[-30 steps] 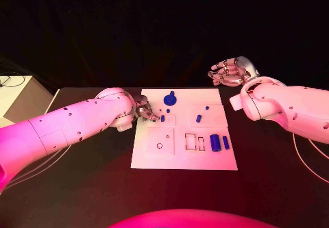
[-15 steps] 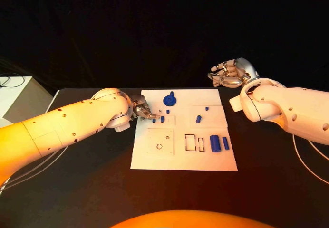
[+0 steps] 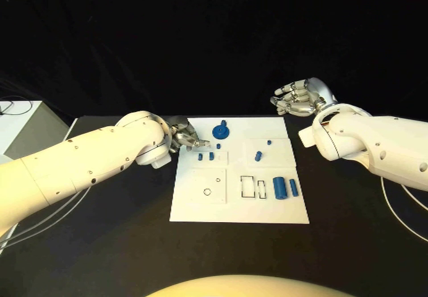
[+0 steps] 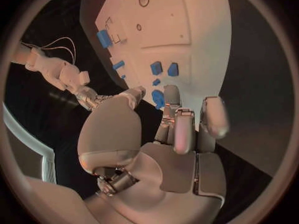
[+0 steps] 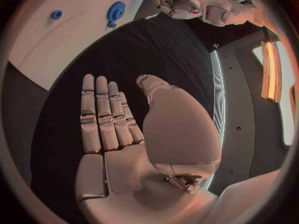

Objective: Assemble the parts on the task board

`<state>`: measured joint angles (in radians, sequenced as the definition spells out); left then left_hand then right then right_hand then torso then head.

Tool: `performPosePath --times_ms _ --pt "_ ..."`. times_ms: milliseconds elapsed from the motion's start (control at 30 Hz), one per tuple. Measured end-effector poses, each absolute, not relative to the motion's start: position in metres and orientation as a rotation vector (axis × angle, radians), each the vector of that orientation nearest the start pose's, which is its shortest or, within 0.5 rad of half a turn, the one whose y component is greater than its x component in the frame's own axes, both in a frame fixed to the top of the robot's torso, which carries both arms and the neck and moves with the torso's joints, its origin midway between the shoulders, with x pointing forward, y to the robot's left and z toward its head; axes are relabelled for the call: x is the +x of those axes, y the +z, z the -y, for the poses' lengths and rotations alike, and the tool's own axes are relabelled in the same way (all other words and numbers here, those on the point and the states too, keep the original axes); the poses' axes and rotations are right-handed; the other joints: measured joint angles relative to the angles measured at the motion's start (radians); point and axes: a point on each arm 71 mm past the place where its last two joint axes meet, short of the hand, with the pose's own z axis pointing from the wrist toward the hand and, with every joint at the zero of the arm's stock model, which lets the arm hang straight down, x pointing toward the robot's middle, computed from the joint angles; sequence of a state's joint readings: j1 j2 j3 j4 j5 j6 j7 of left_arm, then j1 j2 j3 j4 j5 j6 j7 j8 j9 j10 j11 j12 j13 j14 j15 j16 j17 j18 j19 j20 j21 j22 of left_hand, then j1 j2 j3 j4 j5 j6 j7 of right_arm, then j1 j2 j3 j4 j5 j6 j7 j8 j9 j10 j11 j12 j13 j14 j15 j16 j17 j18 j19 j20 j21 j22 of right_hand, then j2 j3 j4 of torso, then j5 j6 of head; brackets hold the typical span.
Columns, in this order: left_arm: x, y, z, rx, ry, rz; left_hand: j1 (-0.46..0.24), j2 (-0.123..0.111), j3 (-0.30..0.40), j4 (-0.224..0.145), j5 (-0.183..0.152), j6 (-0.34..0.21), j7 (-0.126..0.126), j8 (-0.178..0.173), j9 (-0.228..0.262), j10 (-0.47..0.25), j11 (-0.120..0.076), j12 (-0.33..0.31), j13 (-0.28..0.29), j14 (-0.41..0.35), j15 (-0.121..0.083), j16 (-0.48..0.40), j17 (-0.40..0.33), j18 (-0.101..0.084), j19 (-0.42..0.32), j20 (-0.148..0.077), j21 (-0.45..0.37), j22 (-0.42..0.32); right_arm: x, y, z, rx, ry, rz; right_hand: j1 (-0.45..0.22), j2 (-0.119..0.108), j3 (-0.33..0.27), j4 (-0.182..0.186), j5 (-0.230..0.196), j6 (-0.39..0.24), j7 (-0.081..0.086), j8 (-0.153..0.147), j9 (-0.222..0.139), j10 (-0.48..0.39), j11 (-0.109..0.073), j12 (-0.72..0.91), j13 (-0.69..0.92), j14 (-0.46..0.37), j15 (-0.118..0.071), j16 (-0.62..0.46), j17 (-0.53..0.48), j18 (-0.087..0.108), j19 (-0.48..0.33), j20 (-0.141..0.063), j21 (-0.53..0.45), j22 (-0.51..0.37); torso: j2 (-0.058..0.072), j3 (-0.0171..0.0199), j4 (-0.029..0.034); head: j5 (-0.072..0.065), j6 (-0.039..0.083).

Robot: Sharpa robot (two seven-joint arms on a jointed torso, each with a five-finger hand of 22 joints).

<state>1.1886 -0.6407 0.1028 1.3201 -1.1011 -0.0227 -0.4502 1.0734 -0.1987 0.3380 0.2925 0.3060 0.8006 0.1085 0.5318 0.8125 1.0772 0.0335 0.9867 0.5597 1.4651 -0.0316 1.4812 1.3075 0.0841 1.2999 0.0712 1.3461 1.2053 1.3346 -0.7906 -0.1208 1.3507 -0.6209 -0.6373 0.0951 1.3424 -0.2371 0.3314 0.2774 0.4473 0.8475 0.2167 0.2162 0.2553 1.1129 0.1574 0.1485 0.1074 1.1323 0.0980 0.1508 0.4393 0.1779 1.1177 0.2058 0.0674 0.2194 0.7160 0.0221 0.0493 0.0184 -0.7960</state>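
The left hand (image 3: 187, 139) has let go of a small blue part (image 3: 200, 156) on the task board (image 3: 239, 210).

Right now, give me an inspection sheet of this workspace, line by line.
Surface: black table, bare around the board.
Job's things: white task board at centre; blue gear-like part near its far edge; blue cylinder near its right side; small blue parts by the left hand.
Clutter: nothing seen.
Hands: left hand at the board's far-left corner, holding nothing visible; right hand raised beyond the board, fingers extended, empty.
Cables: pale cables along the right arm.
Surroundings: pale box at far left; dark backdrop.
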Motion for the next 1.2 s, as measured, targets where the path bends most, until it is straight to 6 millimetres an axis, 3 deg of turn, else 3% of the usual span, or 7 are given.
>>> performPosePath --times_ms 100,167,267,367,567,867,1200 --pt "0.534 -0.182 -0.169 -0.344 -0.642 -2.001 0.095 0.015 0.018 -0.006 0.003 -0.076 0.026 -0.023 -0.032 -0.071 0.024 -0.009 -0.009 -0.010 0.025 -0.054 -0.001 0.024 -0.079 0.020 -0.071 -0.094 0.536 -0.144 0.250 0.643 0.863 -1.380 0.000 0.000 0.003 -0.003 0.004 0.002 -0.002 0.005 0.001 0.000 0.000 0.000 -0.005 0.000 0.000 -0.006 -0.005 0.000 0.000 0.000 0.000 -0.009 0.000 0.0000 0.0003 0.001 0.002" --pt "0.536 -0.179 -0.167 -0.353 -0.693 -1.951 0.176 0.018 0.044 -0.019 0.006 -0.088 0.035 -0.023 -0.048 -0.100 0.030 -0.009 -0.014 -0.032 0.032 -0.082 -0.033 0.029 -0.120 0.027 -0.111 -0.145 0.536 -0.144 0.250 0.642 0.864 -1.379 0.004 0.004 0.010 -0.008 0.004 0.010 0.000 0.008 0.002 0.000 0.000 0.000 -0.008 0.000 0.000 -0.008 -0.007 0.000 0.000 0.000 0.000 -0.014 0.000 0.0005 0.0009 0.001 0.004" --pt "0.538 -0.176 -0.163 -0.345 -0.757 -1.884 0.305 0.006 0.112 -0.065 0.006 -0.110 0.042 -0.030 -0.081 -0.185 0.038 -0.052 -0.042 -0.137 0.039 -0.184 -0.181 0.071 -0.253 0.035 -0.234 -0.298 0.536 -0.144 0.250 0.640 0.868 -1.375 0.010 0.006 0.025 -0.014 0.004 0.019 -0.004 0.008 0.002 0.004 -0.004 0.000 -0.015 0.000 0.000 -0.012 -0.010 0.000 0.000 0.000 0.000 -0.021 -0.001 0.0015 0.0009 0.001 0.006" --pt "0.539 -0.176 -0.156 -0.312 -0.810 -1.827 0.373 -0.021 0.170 -0.103 0.006 -0.114 0.051 -0.039 -0.120 -0.254 0.054 -0.107 -0.084 -0.272 0.053 -0.297 -0.335 0.086 -0.368 0.047 -0.336 -0.407 0.536 -0.144 0.250 0.638 0.872 -1.372 0.019 0.005 0.031 -0.019 0.004 0.020 -0.005 0.008 0.002 0.004 -0.004 0.000 -0.021 0.000 0.000 -0.013 -0.012 0.000 0.000 0.000 0.000 -0.026 -0.001 0.0017 0.0008 -0.002 0.010" --pt "0.541 -0.180 -0.144 -0.186 -0.843 -1.746 0.363 -0.071 0.187 -0.115 0.000 -0.103 0.069 -0.079 -0.209 -0.322 0.083 -0.217 -0.182 -0.386 0.082 -0.355 -0.459 0.086 -0.413 0.074 -0.369 -0.422 0.537 -0.144 0.250 0.638 0.876 -1.367 0.019 0.005 0.036 -0.020 0.004 0.022 -0.003 0.008 0.002 0.004 -0.004 0.000 -0.024 0.000 0.000 -0.017 -0.014 0.000 0.000 0.000 0.000 -0.029 0.000 0.0017 -0.0007 -0.007 0.019" --pt "0.544 -0.190 -0.128 0.004 -0.797 -1.689 0.366 -0.076 0.177 -0.133 0.000 -0.016 0.052 -0.119 -0.331 -0.281 0.086 -0.329 -0.312 -0.384 0.080 -0.317 -0.518 0.086 -0.405 0.077 -0.370 -0.423 0.536 -0.143 0.248 0.639 0.886 -1.366 0.019 0.005 0.045 -0.022 0.004 0.024 -0.002 0.008 0.001 0.004 -0.004 0.000 -0.030 0.000 0.000 -0.017 -0.016 0.000 0.000 0.000 0.000 -0.035 0.001 0.0022 -0.0009 -0.013 0.023" --pt "0.545 -0.194 -0.116 0.115 -0.755 -1.682 0.357 -0.084 0.169 -0.149 0.000 0.036 0.047 -0.161 -0.391 -0.247 0.085 -0.393 -0.377 -0.308 0.084 -0.225 -0.467 0.086 -0.360 0.077 -0.335 -0.382 0.536 -0.143 0.247 0.639 0.892 -1.367 0.019 0.005 0.046 -0.023 0.004 0.024 -0.002 0.008 0.000 0.004 -0.004 0.000 -0.032 0.000 0.000 -0.021 -0.017 0.000 0.000 0.000 0.000 -0.038 0.002 0.0027 -0.0009 -0.017 0.023"
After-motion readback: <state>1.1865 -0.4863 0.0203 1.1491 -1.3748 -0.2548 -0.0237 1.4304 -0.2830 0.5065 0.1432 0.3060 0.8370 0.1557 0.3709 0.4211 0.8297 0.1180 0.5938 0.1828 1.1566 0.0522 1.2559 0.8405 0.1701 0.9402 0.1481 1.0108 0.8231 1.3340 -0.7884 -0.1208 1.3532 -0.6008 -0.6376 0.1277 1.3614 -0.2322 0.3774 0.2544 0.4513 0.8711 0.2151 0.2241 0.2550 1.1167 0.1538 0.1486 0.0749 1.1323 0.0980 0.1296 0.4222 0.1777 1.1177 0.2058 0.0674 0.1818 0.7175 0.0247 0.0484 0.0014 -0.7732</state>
